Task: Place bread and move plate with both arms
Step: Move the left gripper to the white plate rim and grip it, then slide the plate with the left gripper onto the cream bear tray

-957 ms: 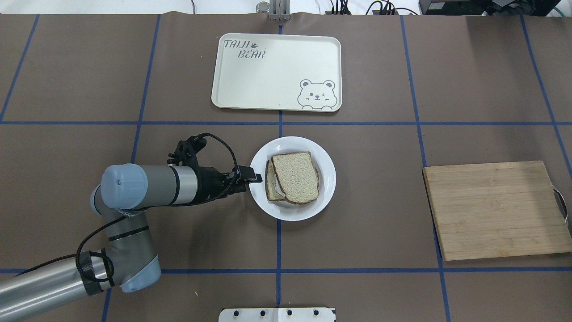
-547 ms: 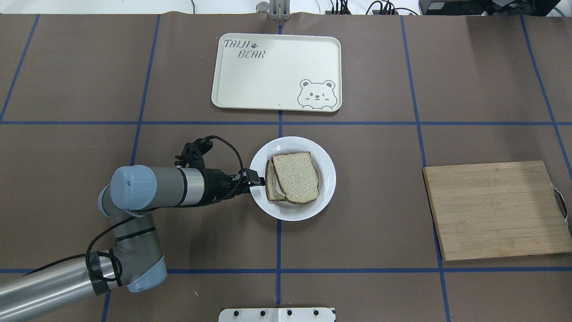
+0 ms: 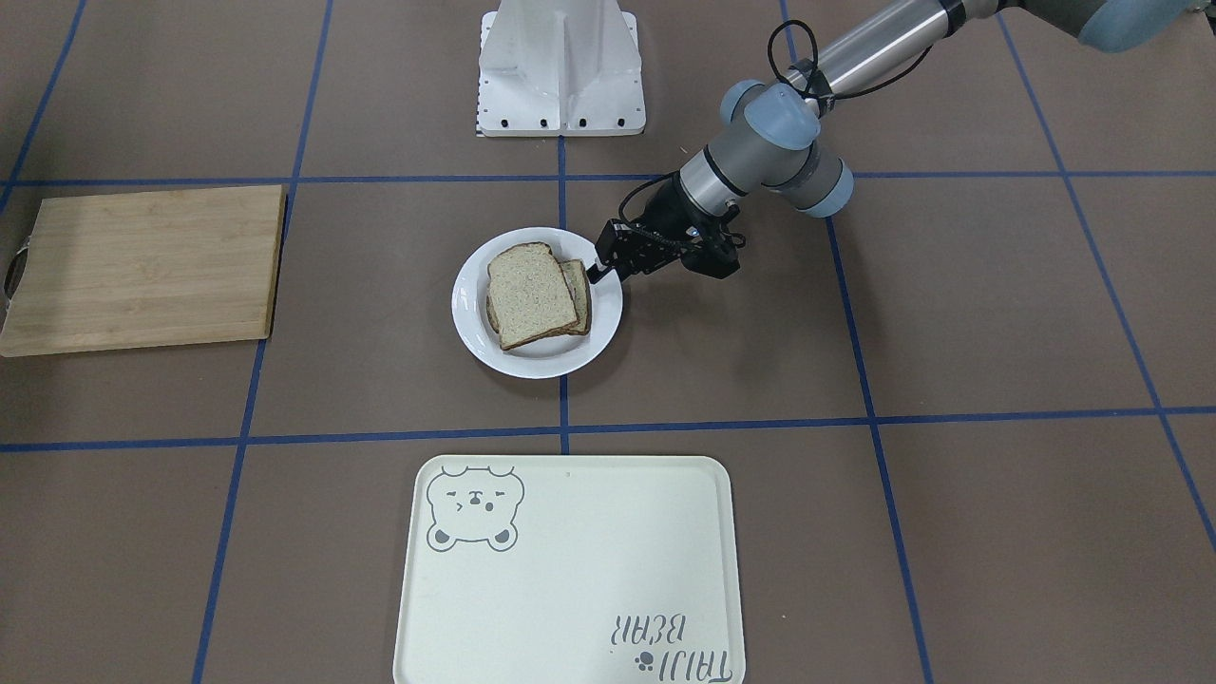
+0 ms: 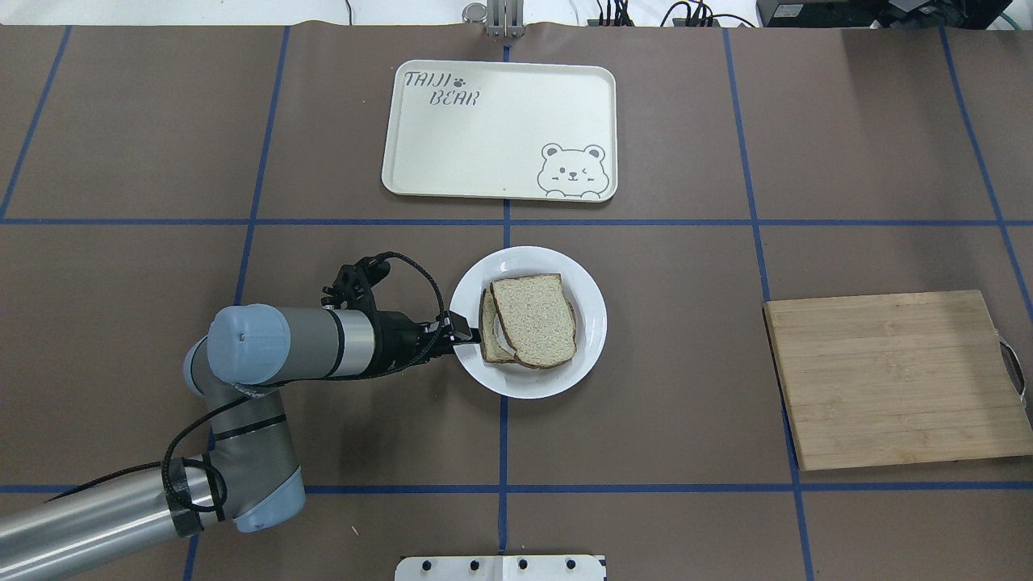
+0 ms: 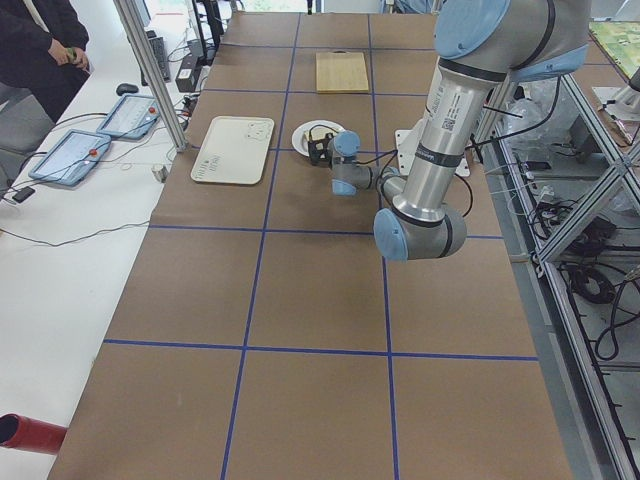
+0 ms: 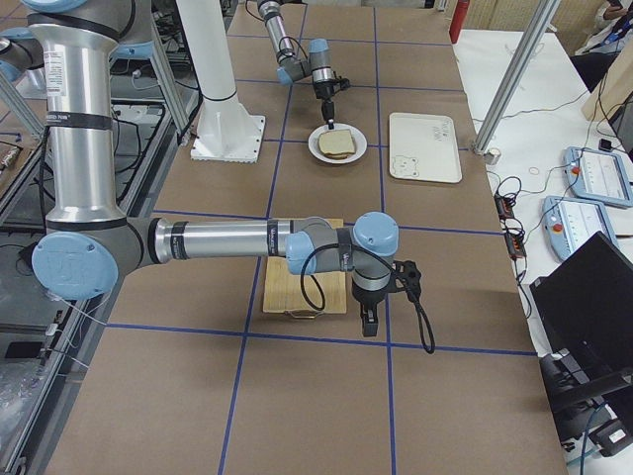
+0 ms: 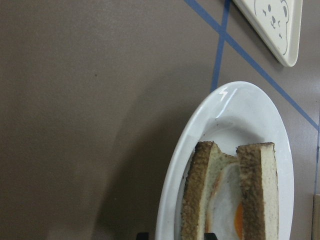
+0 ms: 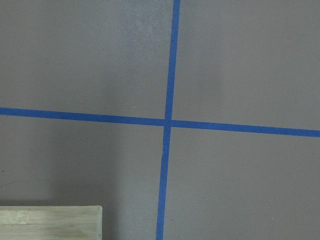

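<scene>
Brown paper crossed by blue tape lines is covering the tabletop [image 4: 121, 121]. Clock directions below are taking the overhead view as the dial, with the plate at its centre.

The right arm [image 6: 227, 240] is showing only in the exterior right view. It is stretching low over the wooden cutting board [image 4: 896, 379], with its wrist hanging just past the board's edge and pointing down. Whether the right jaws are spread or pressed together cannot be told. The right wrist camera is showing only a tape crossing and a corner of the board.

The left arm [image 4: 290, 343] is reaching in from 8 o'clock, its forearm lying nearly level above the tabletop. The left jaws are meeting the plate's rim at 9 o'clock. In the left wrist view two dark tips are peeking in at the bottom edge, one on each side of the rim, so the jaws are looking spread rather than pinching.

The cutting board is lying well apart at 3 to 4 o'clock. The cream tray [image 4: 500, 129] with the bear drawing is lying at 12 o'clock.

The plate [image 4: 524, 379] is sitting on a tape line at mid-table. The bread [image 4: 534, 319] is resting on the plate, stacked on a second slice [image 4: 487, 335]. It is shifted toward 3 o'clock, so the lower slice is peeking out at 9 o'clock. A fried egg [image 7: 222, 200] is showing between the two slices.
</scene>
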Motion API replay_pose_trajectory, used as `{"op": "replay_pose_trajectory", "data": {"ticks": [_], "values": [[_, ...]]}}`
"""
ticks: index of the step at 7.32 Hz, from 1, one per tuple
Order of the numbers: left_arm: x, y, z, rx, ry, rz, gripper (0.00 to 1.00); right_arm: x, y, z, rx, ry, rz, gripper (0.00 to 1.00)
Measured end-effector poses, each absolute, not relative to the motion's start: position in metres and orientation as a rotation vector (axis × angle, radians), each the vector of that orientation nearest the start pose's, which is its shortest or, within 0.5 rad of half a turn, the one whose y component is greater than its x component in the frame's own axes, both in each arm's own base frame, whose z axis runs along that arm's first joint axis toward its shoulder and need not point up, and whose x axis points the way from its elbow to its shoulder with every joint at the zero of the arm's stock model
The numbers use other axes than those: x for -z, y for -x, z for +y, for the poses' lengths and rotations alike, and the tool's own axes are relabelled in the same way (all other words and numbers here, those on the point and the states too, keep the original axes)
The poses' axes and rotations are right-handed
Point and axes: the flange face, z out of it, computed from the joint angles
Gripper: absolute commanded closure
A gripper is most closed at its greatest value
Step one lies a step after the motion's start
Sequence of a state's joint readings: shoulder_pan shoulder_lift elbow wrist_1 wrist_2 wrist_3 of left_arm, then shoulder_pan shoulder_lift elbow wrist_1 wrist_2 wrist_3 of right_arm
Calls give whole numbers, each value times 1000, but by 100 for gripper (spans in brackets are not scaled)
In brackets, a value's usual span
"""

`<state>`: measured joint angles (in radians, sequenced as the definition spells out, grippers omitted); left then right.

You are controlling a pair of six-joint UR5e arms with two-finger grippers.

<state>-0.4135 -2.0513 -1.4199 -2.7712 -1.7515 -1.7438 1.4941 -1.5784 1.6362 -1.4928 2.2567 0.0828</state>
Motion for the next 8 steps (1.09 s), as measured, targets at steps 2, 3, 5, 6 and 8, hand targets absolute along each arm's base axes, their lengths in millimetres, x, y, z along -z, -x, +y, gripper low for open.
{"op": "replay_pose_trajectory", "data": {"ticks": [2, 3, 5, 6, 8], "values": [[-321, -571, -375, 329, -50, 1557, 94, -629, -32, -501, 40, -74, -693, 0], [-320, -573, -374, 330, -53, 1562, 100, -629, -32, -501, 39, -73, -693, 0], [-319, -575, -371, 327, -53, 1571, 100, -629, -32, -501, 39, -73, -693, 0], [-320, -574, -369, 322, -53, 1586, 100, -629, -32, -501, 39, -73, -693, 0], [-316, -567, -366, 310, -58, 1640, 100, -629, -32, -501, 39, -73, -694, 0]]}}
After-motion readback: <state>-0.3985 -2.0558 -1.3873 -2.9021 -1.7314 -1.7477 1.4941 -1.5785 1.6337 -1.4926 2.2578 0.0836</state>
